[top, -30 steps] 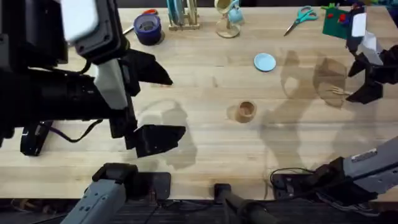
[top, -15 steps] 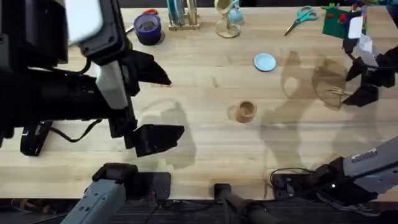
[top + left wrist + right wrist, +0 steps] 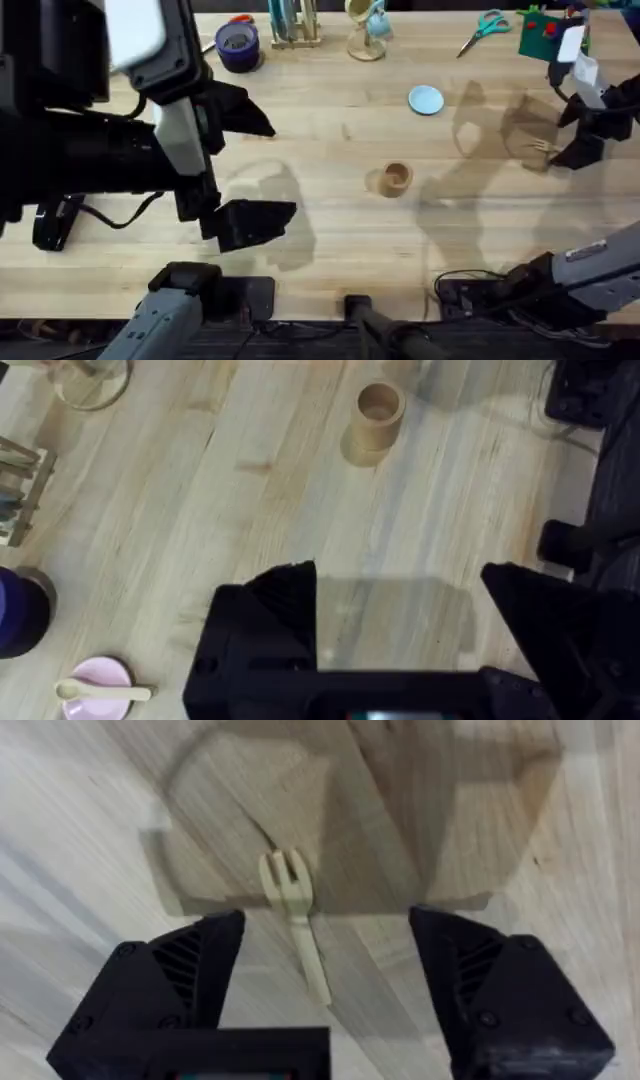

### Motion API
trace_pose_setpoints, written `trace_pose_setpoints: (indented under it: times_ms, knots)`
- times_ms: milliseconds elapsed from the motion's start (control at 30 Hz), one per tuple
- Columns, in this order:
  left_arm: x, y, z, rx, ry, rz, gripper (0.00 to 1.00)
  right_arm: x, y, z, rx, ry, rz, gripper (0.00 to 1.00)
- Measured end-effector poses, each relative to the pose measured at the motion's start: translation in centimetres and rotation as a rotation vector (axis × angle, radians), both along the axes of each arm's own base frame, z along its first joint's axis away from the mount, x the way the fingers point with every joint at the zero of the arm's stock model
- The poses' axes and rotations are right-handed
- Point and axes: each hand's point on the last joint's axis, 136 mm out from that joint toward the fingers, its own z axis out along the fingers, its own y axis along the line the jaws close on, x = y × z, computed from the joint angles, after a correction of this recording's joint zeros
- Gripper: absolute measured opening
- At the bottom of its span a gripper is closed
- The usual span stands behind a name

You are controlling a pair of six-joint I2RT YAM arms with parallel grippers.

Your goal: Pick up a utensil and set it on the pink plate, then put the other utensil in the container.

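The cup (image 3: 397, 178) stands upright near the middle of the table (image 3: 330, 215). The left wrist view looks down into it (image 3: 377, 412), and I see nothing inside.

The pink plate (image 3: 96, 687) shows in the left wrist view. The spoon (image 3: 100, 690) lies flat across it. Its round end sits on one side of the plate, and its thin handle sticks out past the rim on the other side. A dark blue tub (image 3: 20, 610) stands near the plate.

In the overhead view the blue tub (image 3: 237, 45) is at the far side of the table. I cannot tell what is in it. A light blue plate (image 3: 426, 99) lies farther right, with nothing on it. Scissors (image 3: 484, 27) lie near the far right.

The fork (image 3: 296, 915) lies flat on the table at the far right, well apart from the cup. In the right wrist view its prongs point away from the right gripper (image 3: 325, 970), and its handle runs back toward the gap between the fingers. The gripper is wide open, one finger on each side of the fork, not touching it. In the overhead view the fork (image 3: 545, 147) lies just beside that gripper (image 3: 575, 135).

The left gripper (image 3: 400, 625) is wide open too, holding nothing. It hangs above bare wood, between the pink plate and the cup. In the overhead view it (image 3: 240, 165) is big and dark on the left.
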Motion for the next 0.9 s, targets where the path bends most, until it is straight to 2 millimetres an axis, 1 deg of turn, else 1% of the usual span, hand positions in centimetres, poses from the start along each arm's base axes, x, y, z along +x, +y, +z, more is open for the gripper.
trace_pose_setpoints:
  times_ms: [367,433,467,533,600,733,767,900]
  knots:
    - [0.0,0.0,0.0,0.0,0.0,0.0,0.992,-0.21,0.11,-0.03,0.004,0.008,-0.003,0.996]
    - [0.0,0.0,0.0,0.0,0.0,0.0,0.992,-0.22,0.11,-0.04,0.004,0.008,-0.003,0.969]
    - [0.0,0.0,0.0,0.0,0.0,0.0,0.993,-0.26,0.13,-0.04,0.004,0.01,-0.003,0.929]
    - [0.0,0.0,0.0,0.0,0.0,0.0,0.993,-0.34,0.17,-0.04,0.005,0.012,-0.005,0.787]
    - [0.0,0.0,0.0,0.0,0.0,0.0,0.993,-0.38,0.19,-0.05,0.005,0.014,-0.006,0.595]
    - [0.0,0.0,0.0,0.0,0.0,0.0,0.993,-0.57,0.28,-0.06,0.008,0.021,-0.009,0.11]
    - [0.0,0.01,-0.01,0.0,0.0,0.0,0.993,-0.58,0.29,0.04,0.008,0.02,-0.011,0.054]
    - [0.0,0.01,-0.01,0.0,0.0,0.0,0.994,-0.61,0.28,0.05,0.005,0.021,-0.01,0.035]
